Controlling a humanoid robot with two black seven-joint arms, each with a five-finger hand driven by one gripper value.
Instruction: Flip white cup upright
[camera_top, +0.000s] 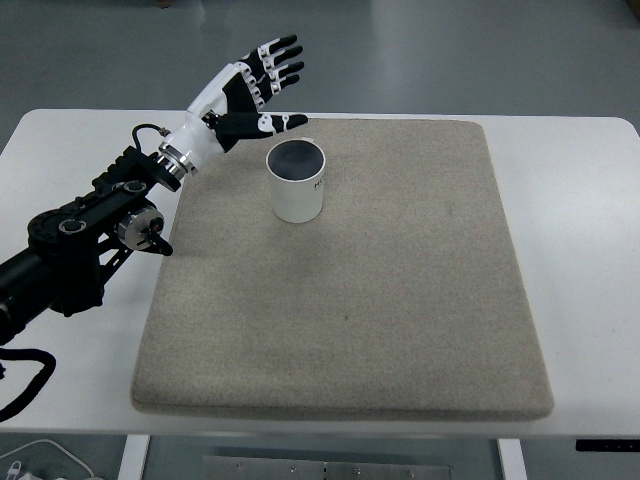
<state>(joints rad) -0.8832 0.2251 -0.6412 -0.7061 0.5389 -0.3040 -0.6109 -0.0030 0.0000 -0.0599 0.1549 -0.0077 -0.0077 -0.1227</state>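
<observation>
Reaching in from the left edge of the frame, the left arm (90, 225) angles up toward the upper middle, where the left hand (255, 85) hangs with fingers spread apart and thumb extended, gripping nothing. Just to the right and below that thumb, close but not touching, the white cup (297, 181) stands upright with its mouth open upward on the upper-left part of the beige mat (400, 300), which covers most of the white table (590, 260).

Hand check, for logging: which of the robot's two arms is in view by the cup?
The left hand, open beyond the upright cup; no right arm shows.
</observation>
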